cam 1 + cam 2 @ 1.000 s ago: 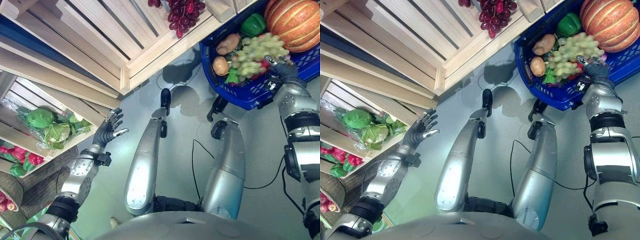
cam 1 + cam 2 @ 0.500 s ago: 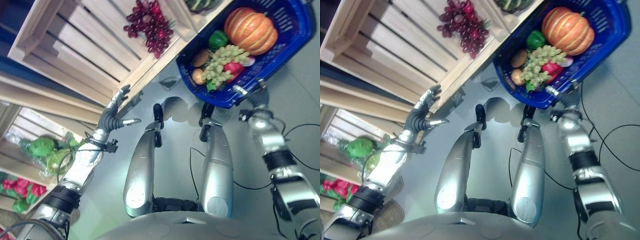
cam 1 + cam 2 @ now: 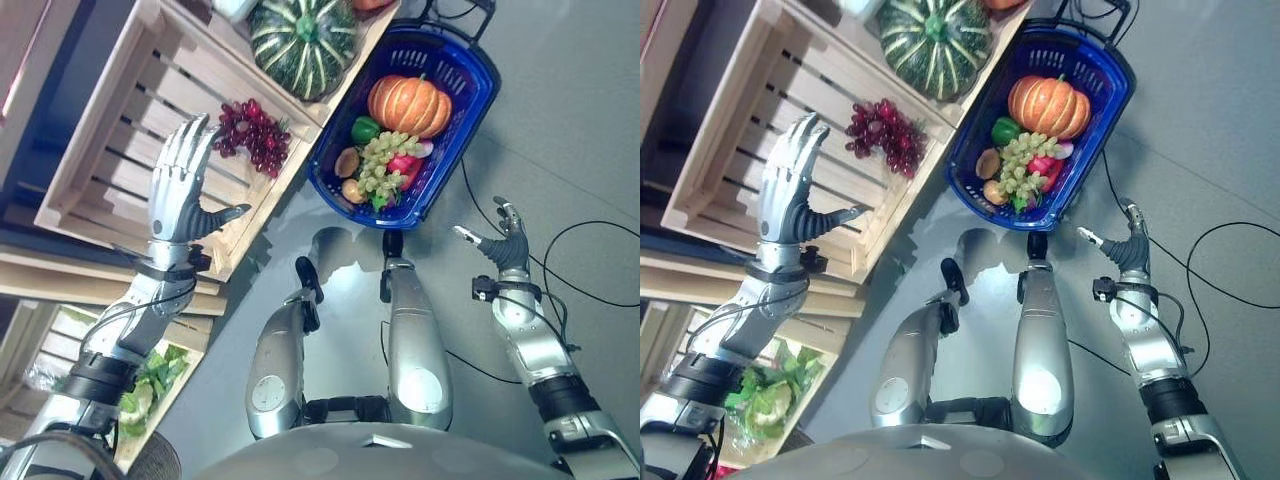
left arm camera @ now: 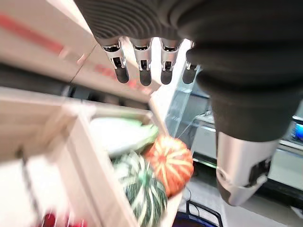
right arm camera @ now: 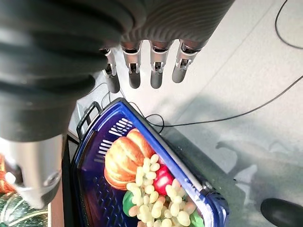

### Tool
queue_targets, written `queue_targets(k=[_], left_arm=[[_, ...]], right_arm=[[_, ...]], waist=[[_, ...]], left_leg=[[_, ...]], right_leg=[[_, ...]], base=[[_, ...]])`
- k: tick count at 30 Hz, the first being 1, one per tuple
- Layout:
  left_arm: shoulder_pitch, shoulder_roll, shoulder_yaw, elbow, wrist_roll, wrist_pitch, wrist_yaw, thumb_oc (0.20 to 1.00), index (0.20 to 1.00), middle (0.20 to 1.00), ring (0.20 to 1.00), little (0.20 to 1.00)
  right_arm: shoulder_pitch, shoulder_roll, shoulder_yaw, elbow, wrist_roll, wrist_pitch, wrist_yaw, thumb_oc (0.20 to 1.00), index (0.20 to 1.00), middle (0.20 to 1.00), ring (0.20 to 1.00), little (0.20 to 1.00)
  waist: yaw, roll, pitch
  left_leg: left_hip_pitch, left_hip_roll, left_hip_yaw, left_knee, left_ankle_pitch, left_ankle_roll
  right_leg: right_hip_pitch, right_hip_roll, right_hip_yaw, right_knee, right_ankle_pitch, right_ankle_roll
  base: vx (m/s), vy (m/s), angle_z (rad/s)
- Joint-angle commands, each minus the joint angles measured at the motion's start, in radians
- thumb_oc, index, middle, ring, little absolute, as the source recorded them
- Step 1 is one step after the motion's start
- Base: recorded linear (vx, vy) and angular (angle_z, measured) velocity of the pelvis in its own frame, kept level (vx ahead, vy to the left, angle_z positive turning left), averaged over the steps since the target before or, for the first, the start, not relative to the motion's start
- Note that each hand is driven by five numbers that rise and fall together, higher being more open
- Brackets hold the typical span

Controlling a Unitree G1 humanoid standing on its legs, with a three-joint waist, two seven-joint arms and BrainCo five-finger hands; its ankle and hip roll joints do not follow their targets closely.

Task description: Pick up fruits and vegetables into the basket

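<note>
A blue basket (image 3: 478, 112) stands on the grey floor holding an orange pumpkin (image 3: 409, 104), green grapes (image 3: 384, 165), a green pepper (image 3: 365, 129), potatoes and something red. My right hand (image 3: 503, 243) hangs open to the right of the basket, apart from it, holding nothing. My left hand (image 3: 184, 186) is raised open over a wooden crate (image 3: 110, 150), just left of a bunch of dark red grapes (image 3: 254, 133) lying in it. A striped green pumpkin (image 3: 303, 40) sits in the crate beyond; an orange pumpkin (image 4: 172, 164) lies past it.
Lower wooden shelves at the left hold bagged green lettuce (image 3: 150, 375). Black cables (image 3: 590, 260) run over the floor to the right of the basket. The basket's black handle (image 3: 462, 8) lies at its far end.
The camera has swung, shifting the whole picture. My right hand has left the basket's rim and now hangs open beside it. My left hand has risen from the lower shelves to the grape crate.
</note>
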Motion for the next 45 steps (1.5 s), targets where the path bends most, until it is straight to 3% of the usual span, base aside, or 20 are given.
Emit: queue_targets(k=[1, 8, 13, 14, 15, 16, 23, 37, 41, 45], left_arm=[[0.009, 0.063, 0.022, 0.021, 0.158, 0.099, 0.120, 1.000, 1.000, 1.000, 1.000, 1.000], [-0.079, 0.159, -0.075, 0.157, 0.274, 0.360, 0.077, 1.000, 1.000, 1.000, 1.000, 1.000], [-0.127, 0.195, -0.154, 0.264, 0.247, 0.444, 0.019, 1.000, 1.000, 1.000, 1.000, 1.000], [-0.153, 0.196, -0.178, 0.302, 0.220, 0.447, -0.005, 1.000, 1.000, 1.000, 1.000, 1.000], [-0.172, 0.197, -0.191, 0.321, 0.203, 0.445, -0.028, 1.000, 1.000, 1.000, 1.000, 1.000], [-0.187, 0.193, -0.205, 0.339, 0.189, 0.448, -0.041, 1.000, 1.000, 1.000, 1.000, 1.000], [-0.312, 0.145, -0.265, 0.561, -0.014, 0.433, -0.163, 1.000, 1.000, 1.000, 1.000, 1.000], [-0.486, 0.103, -0.270, 0.871, -0.223, 0.449, -0.248, 1.000, 1.000, 1.000, 1.000, 1.000], [-0.496, 0.096, -0.263, 0.903, -0.278, 0.460, -0.224, 1.000, 1.000, 1.000, 1.000, 1.000], [-0.455, 0.078, -0.203, 0.859, -0.287, 0.399, -0.113, 1.000, 1.000, 1.000, 1.000, 1.000]], right_arm=[[0.052, -0.036, -0.040, -0.105, -0.034, -0.059, 0.046, 1.000, 1.000, 1.000, 1.000, 1.000], [0.081, -0.104, -0.052, -0.193, -0.025, -0.054, 0.112, 1.000, 1.000, 1.000, 1.000, 1.000], [0.098, -0.143, -0.062, -0.233, -0.009, -0.065, 0.146, 1.000, 1.000, 1.000, 1.000, 1.000], [0.095, -0.152, -0.059, -0.244, -0.008, -0.066, 0.152, 1.000, 1.000, 1.000, 1.000, 1.000], [0.091, -0.157, -0.056, -0.253, -0.002, -0.065, 0.155, 1.000, 1.000, 1.000, 1.000, 1.000], [0.089, -0.157, -0.055, -0.256, 0.000, -0.064, 0.159, 1.000, 1.000, 1.000, 1.000, 1.000], [0.071, -0.171, -0.040, -0.299, 0.010, -0.079, 0.210, 1.000, 1.000, 1.000, 1.000, 1.000], [0.045, -0.164, -0.036, -0.322, 0.069, -0.082, 0.222, 1.000, 1.000, 1.000, 1.000, 1.000], [0.045, -0.155, -0.028, -0.318, 0.062, -0.082, 0.212, 1.000, 1.000, 1.000, 1.000, 1.000], [0.057, -0.146, -0.028, -0.323, 0.045, -0.097, 0.196, 1.000, 1.000, 1.000, 1.000, 1.000]], waist=[[-0.032, -0.021, -0.038], [-0.089, -0.018, -0.038], [-0.127, -0.009, -0.038], [-0.138, -0.003, -0.038], [-0.147, -0.006, -0.037], [-0.149, -0.002, -0.037], [-0.195, -0.001, -0.037], [-0.228, -0.014, -0.037], [-0.225, -0.021, -0.037], [-0.209, -0.024, -0.037]], left_leg=[[-0.036, 0.009, 0.019, 0.076, -0.064, 0.028], [-0.043, 0.012, 0.053, 0.124, -0.087, 0.026], [-0.063, 0.017, 0.077, 0.145, -0.096, 0.025], [-0.058, 0.018, 0.073, 0.154, -0.122, 0.018], [-0.074, 0.022, 0.091, 0.155, -0.102, 0.024], [-0.069, 0.022, 0.082, 0.165, -0.129, 0.017], [-0.131, 0.038, 0.118, 0.205, -0.139, 0.016], [-0.254, 0.052, 0.141, 0.272, -0.160, 0.020], [-0.266, 0.050, 0.137, 0.274, -0.160, 0.020], [-0.266, 0.047, 0.130, 0.268, -0.160, 0.022]], right_leg=[[0.048, -0.029, 0.015, -0.007, -0.054, 0.085], [0.031, -0.032, 0.055, -0.001, -0.048, 0.091], [0.001, -0.029, 0.084, 0.000, -0.042, 0.095], [0.000, -0.025, 0.099, 0.008, -0.065, 0.104], [-0.017, -0.027, 0.100, 0.002, -0.042, 0.098], [-0.013, -0.024, 0.109, 0.013, -0.068, 0.106], [-0.091, -0.007, 0.149, 0.041, -0.070, 0.106], [-0.225, 0.015, 0.180, 0.097, -0.074, 0.099], [-0.235, 0.015, 0.178, 0.098, -0.070, 0.098], [-0.234, 0.012, 0.170, 0.095, -0.070, 0.098]], base=[[0.06, 0.092, -0.17], [0.04, 0.085, -0.16], [0.06, 0.106, -0.23], [0.04, 0.089, -0.21], [0.12, 0.106, -0.21], [0.02, 0.048, -0.21], [0.03, 0.068, -0.16], [0.01, 0.025, -0.03], [-0.01, -0.001, 0.02], [-0.02, -0.012, 0.03]])
